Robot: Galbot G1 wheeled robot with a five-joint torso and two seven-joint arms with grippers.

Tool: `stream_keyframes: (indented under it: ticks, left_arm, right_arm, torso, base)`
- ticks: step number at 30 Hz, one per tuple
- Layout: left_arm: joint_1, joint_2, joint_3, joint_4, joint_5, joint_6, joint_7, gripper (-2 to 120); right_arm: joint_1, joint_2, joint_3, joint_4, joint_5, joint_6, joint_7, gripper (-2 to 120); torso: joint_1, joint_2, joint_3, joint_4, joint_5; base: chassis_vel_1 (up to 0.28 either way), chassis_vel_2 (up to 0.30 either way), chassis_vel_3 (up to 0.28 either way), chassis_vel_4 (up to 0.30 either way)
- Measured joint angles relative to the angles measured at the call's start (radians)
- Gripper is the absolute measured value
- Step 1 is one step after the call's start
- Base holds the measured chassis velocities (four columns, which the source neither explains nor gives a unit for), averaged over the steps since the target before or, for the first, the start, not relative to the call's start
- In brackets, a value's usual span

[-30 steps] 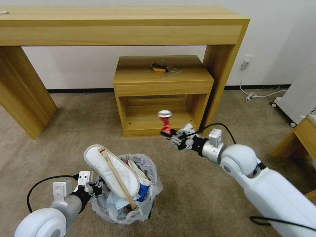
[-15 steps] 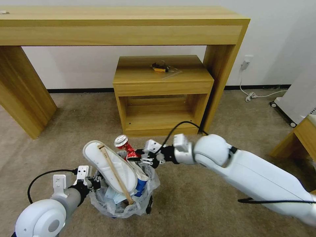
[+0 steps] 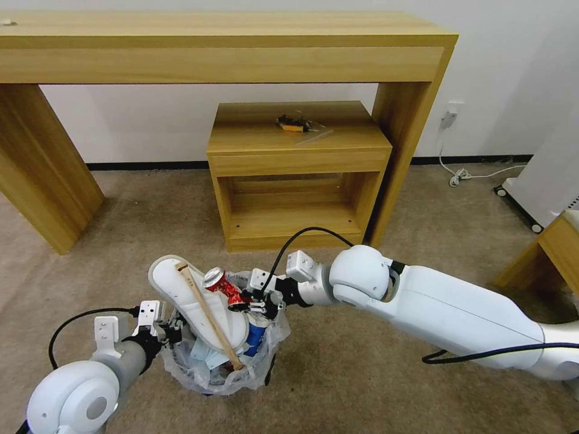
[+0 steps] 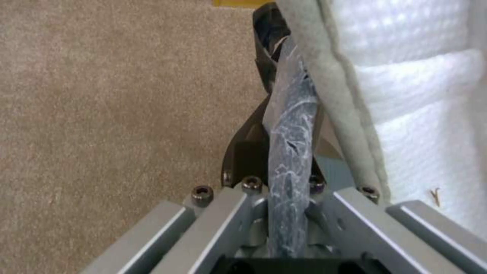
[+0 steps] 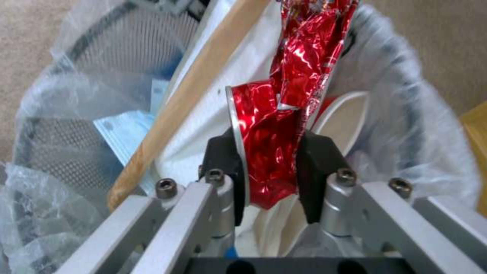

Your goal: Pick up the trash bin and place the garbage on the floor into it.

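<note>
One crushed red can (image 5: pixel 274 140) is pinched between the right gripper (image 5: pixel 271 179) fingers, sitting right over the trash bin (image 3: pixel 265 319) mouth, above the white slipper (image 3: pixel 181 289) and wooden stick (image 3: pixel 205 313). Left gripper (image 4: pixel 284 160) is clamped onto the bin's bag-covered rim.

A long wooden console table (image 3: pixel 229 45) stands against the far white wall (image 3: pixel 151 120), with a small wooden cabinet (image 3: pixel 295 172) under it. A yellow-handled tool (image 3: pixel 294 125) lies on the cabinet's top. At far right, a white cable (image 3: pixel 467 175) trails from a wall socket (image 3: pixel 451 114).
</note>
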Motion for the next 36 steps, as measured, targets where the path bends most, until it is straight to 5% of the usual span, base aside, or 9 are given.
stream_keyframes:
  ticks: [18, 27, 36]
  left_arm:
    - [0.014, -0.016, -0.009, -0.019, 0.003, 0.000, -0.001, 0]
    - [0.017, -0.026, -0.007, -0.023, 0.009, 0.000, 0.000, 0]
    - [0.034, -0.043, -0.017, -0.033, 0.026, 0.000, 0.000, 0]
  right_arm:
    - [-0.041, -0.022, 0.036, 0.066, 0.038, 0.000, 0.103, 93]
    - [-0.085, -0.046, 0.086, 0.120, 0.059, 0.004, 0.163, 100]
    - [-0.293, -0.079, 0.336, 0.152, 0.080, 0.081, 0.392, 100]
  torso:
    - [0.000, 0.000, 0.000, 0.0000, 0.0000]
    - [0.000, 0.000, 0.000, 0.0001, 0.0000]
    - [0.000, 0.000, 0.000, 0.0000, 0.0003]
  base:
    - [0.000, 0.000, 0.000, 0.000]
    - [0.000, 0.000, 0.000, 0.000]
    - [0.000, 0.000, 0.000, 0.000]
